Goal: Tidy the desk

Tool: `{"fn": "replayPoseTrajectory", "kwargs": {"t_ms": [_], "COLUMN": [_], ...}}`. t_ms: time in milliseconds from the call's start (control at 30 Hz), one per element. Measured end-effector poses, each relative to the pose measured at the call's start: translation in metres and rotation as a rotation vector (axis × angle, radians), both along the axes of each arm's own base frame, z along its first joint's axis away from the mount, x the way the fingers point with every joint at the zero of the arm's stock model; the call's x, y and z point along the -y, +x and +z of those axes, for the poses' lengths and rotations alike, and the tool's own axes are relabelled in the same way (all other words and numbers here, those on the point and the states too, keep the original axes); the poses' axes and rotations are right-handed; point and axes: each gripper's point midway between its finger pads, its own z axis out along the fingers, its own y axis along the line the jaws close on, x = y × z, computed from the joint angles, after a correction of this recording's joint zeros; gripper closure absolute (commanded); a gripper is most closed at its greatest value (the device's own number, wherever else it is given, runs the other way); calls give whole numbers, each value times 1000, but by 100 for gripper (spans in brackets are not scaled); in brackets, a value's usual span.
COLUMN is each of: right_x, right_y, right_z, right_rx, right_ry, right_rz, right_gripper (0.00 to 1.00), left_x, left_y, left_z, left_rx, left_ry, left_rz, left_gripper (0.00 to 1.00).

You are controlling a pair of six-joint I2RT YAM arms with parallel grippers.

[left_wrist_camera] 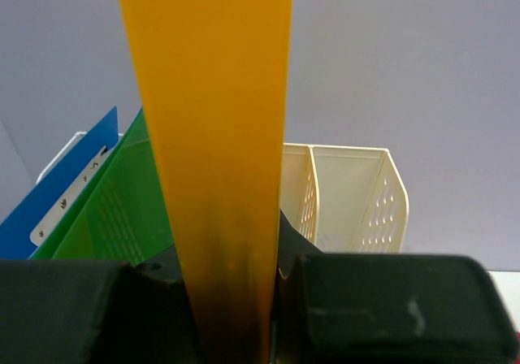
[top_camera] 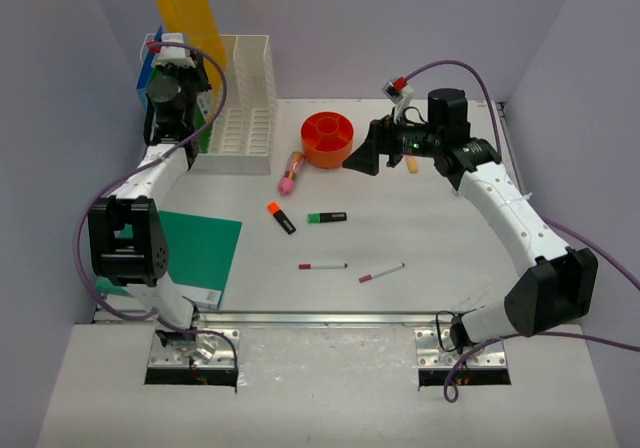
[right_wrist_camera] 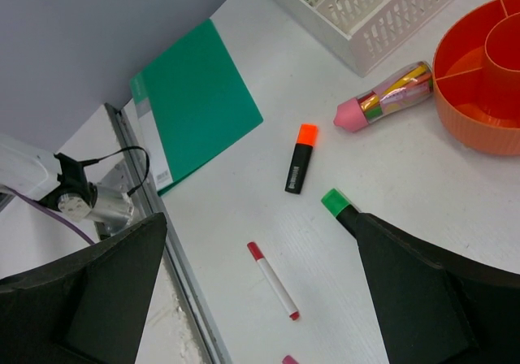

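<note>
The left hand (left_wrist_camera: 236, 303) is clenched on the lower part of an orange folder (left_wrist_camera: 211, 128), one finger on each face, and holds it upright at the back left corner of the table (top_camera: 440, 238). The sheet rises above the hand and leans a little against the lavender wall behind it. The hand sits over the left end of the white slotted file rack (top_camera: 245, 98); whether the folder's bottom edge is inside a slot cannot be told. A blue folder (left_wrist_camera: 69, 189) and a green folder (left_wrist_camera: 118, 210) stand side by side in the rack, just left of the orange one, and the slots to its right hold nothing.

The right hand (top_camera: 362, 156) is released, its fingers spread wide, and hangs above the table just right of an orange round organizer (top_camera: 328, 138), touching nothing.

The table is the large white surface that fills the middle of the top view, with a metal rail along its front edge. On it lie a pink-capped tube of pens (top_camera: 292, 173) beside the organizer, an orange-capped highlighter (top_camera: 281, 217), a green-capped highlighter (top_camera: 327, 217) near it, and two red pens (top_camera: 322, 266) (top_camera: 381, 272) closer to the rail. A teal folder (top_camera: 200, 250) lies flat at the front left.
</note>
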Motion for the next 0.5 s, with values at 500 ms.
{"fn": "replayPoseTrajectory", "kwargs": {"t_ms": [500], "right_x": [-1], "right_y": [4], "right_z": [-30], "right_rx": [-79], "right_ry": [-16], "right_rz": [5], "right_gripper": [1], "left_x": [-6], "left_y": [16], "left_z": [-75], "left_rx": [-22], "left_ry": [-28], "left_rz": [55], "left_gripper": [100]}}
